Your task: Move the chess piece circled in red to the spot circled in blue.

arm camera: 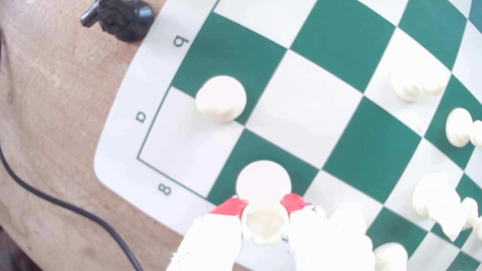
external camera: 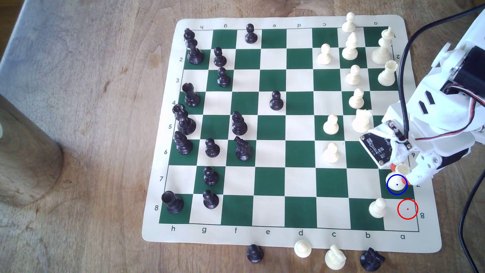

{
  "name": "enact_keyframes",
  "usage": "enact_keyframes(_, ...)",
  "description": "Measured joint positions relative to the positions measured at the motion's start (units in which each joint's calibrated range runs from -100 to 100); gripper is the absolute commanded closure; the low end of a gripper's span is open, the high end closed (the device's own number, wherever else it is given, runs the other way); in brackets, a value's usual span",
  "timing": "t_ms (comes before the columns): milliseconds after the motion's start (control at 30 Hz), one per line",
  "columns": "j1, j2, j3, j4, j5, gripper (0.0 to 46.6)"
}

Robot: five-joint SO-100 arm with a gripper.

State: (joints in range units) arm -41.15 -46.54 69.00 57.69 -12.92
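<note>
While the gripper (arm camera: 264,205) grips the rook (arm camera: 264,224) (red fingertips (arm camera: 230,205) pinched on its notched top), its base sits inside the blue ring (external camera: 396,184); best opened gently, lifted straight, sparing the pawn (external camera: 377,208) nearby.

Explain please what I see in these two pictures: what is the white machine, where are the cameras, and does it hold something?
The white machine is a small robot arm. One camera looks down on the table; the other sits on the arm's wrist. On the wooden table lies a green-and-cream chess mat with black and white pieces. The gripper, with red fingertips, is closed around a cream rook, which leans. The rook's base is over the dark green square ringed in blue. The cream square ringed in red has no piece on it.
</note>
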Motion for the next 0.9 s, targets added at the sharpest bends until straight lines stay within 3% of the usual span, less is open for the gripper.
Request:
enact_keyframes(167, -0.22, 1.59, 0.0, -0.32, 0.0, 46.0)
enact_keyframes(367, -1.18, 3.18, 0.0, -0.48, 0.1, 32.1)
enact_keyframes(600, -1.18, 3.85, 0.0, -0.48, 0.1, 26.9)
enact_keyframes(900, -1.4, 0.25, 0.0, 4.78, 0.2, 23.8)
